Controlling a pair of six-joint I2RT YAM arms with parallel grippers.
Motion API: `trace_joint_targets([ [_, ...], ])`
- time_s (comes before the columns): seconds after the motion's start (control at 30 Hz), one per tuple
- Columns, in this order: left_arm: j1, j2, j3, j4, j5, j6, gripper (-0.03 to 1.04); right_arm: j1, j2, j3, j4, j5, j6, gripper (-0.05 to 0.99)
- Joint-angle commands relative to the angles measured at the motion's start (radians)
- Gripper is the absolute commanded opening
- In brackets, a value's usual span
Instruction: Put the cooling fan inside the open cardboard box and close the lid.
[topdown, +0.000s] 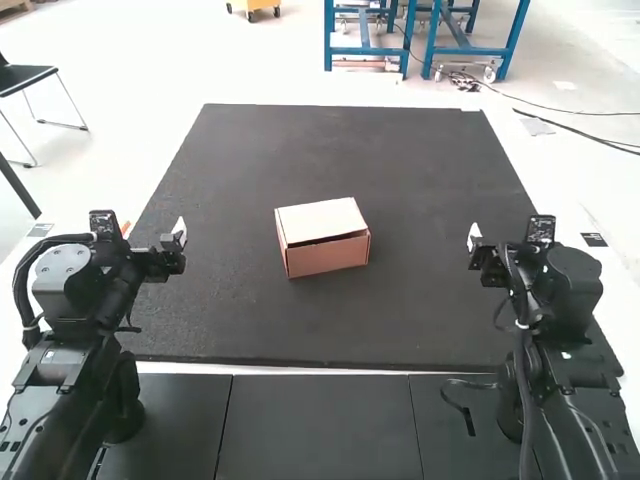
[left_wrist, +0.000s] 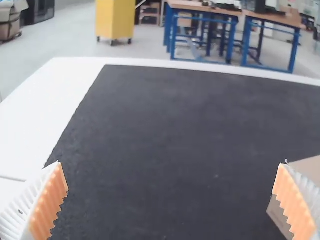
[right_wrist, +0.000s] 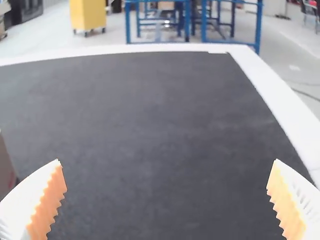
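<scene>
A small brown cardboard box (topdown: 322, 236) sits at the centre of the high view, on a black mat (topdown: 330, 140) that covers most of the white surface (topdown: 565, 190). Its top flaps lie flat and shut, so what is inside cannot be seen. It stands slightly askew to the mat's edges, and nothing touches it.

The left pincer (topdown: 177, 246) is at the lower left of the high view, just inside the mat's left edge. It points straight ahead, toward the mat's far edge, and is well apart from the box. Its fingers stand wide apart and hold nothing. In the left wrist view the orange pads (left_wrist: 49, 200) are spread with bare mat between them, and a corner of the box shows just behind one pad.

The right pincer (topdown: 474, 250) is at the lower right of the high view, over the mat near its right edge, also well apart from the box. It too is spread wide and holds nothing. The right wrist view shows its ribbed white fingers (right_wrist: 22, 210) with mat between them, and a dark sliver of the box's side beside one finger.
</scene>
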Motion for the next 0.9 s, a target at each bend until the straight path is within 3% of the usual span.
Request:
trace_joint_targets([
  [0.0, 0.008, -0.007, -0.006, 0.005, -0.014, -0.012, 0.97, -0.011, -0.008, -0.004, -0.002, 0.017, 0.020, 0.92],
  [0.1, 0.008, -0.009, -0.006, 0.005, -0.014, -0.001, 0.97, -0.011, -0.008, -0.004, -0.002, 0.015, 0.020, 0.92],
  [0.2, 0.008, -0.009, -0.006, 0.022, -0.011, 0.068, 0.97, -0.011, -0.008, -0.004, -0.002, 0.015, 0.020, 0.92],
  [0.37, 0.008, -0.009, -0.006, 0.009, -0.013, 0.071, 0.97, -0.011, -0.008, -0.004, -0.002, 0.015, 0.020, 0.92],
  [0.43, 0.006, -0.009, -0.006, 0.005, -0.013, 0.097, 0.97, -0.013, -0.008, -0.004, -0.002, 0.015, 0.020, 0.92],
  [0.87, 0.003, -0.009, -0.006, 0.005, -0.013, 0.097, 0.97, -0.011, -0.008, -0.004, -0.002, 0.015, 0.020, 0.92],
])
